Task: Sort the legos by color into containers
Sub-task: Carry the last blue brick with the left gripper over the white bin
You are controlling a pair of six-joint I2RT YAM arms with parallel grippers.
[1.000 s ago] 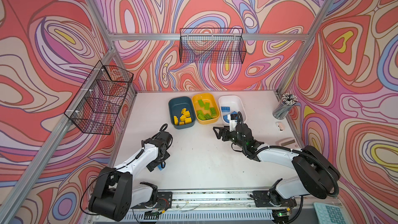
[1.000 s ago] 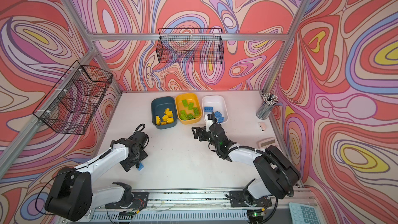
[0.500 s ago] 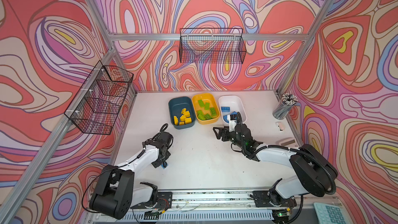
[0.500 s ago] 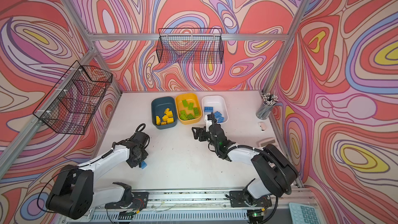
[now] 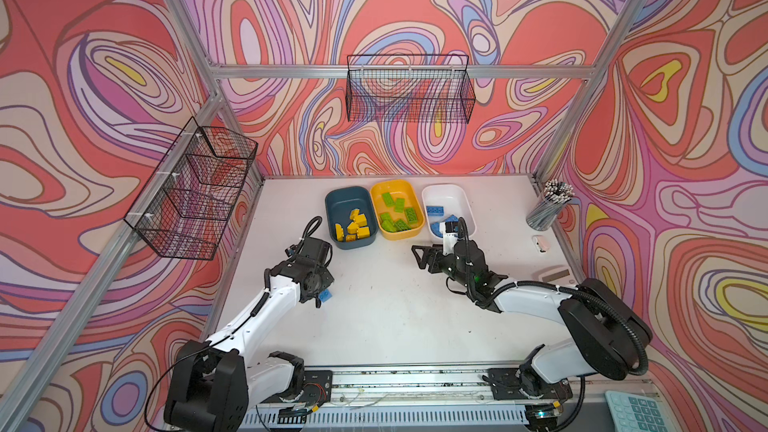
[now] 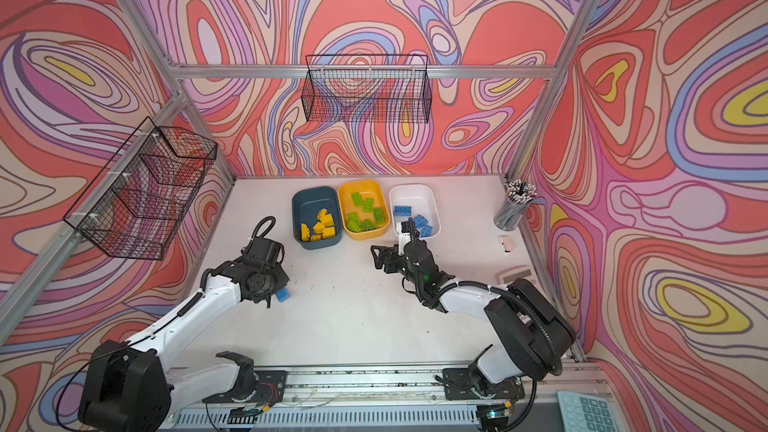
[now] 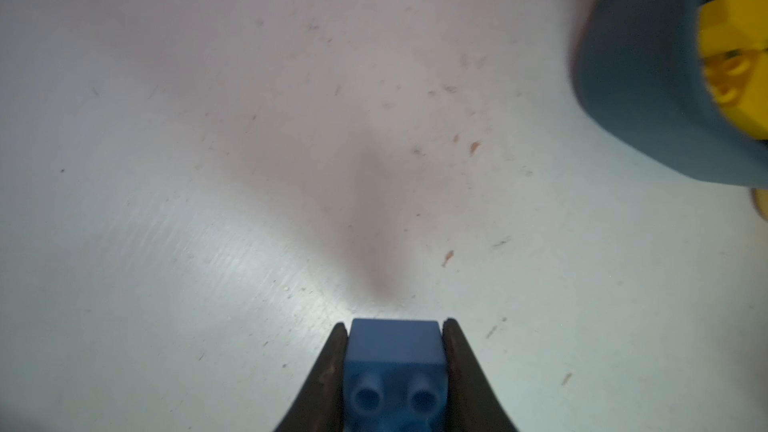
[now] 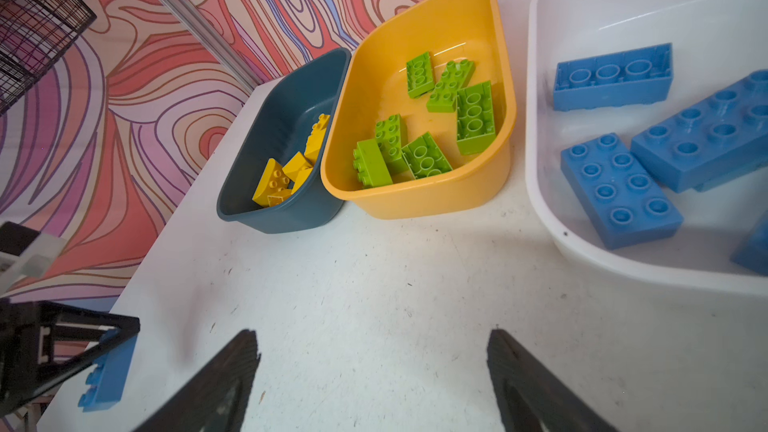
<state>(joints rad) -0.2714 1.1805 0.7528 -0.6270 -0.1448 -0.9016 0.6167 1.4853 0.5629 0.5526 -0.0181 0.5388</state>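
Farthest left, the left claw (image 7: 395, 324) is clamped on a small light blue studded plastic brick (image 7: 395, 371). The left wrist view shows both dark fingers (image 7: 332, 363) pressed against its sides and two round studs facing the lens. In both top views the arm's wrist hides that grip, and only the brick's blue corner (image 5: 326, 295) peeks out low over the white bench (image 5: 374, 326). I cannot tell whether it touches the bench. Next comes a row of three shallow tubs at the back. The dark teal-blue plastic tub (image 5: 347, 201) holds yellow wedge-shaped bricks (image 5: 353, 226), and the yellow-orange plastic tub (image 5: 401, 235) holds lime green rectangular bricks (image 5: 397, 216). The white plastic tub (image 5: 446, 199) holds light blue rectangular bricks (image 8: 621, 189). From above, the right arm covers the white tub's near corner, while the right wrist view shows its bricks plainly, one lying underside up. The right claw (image 8: 372, 338) gapes wide and empty over the bench, just in front of the yellow-orange and white tubs. The edge of its wrist view also catches the left claw with its brick.
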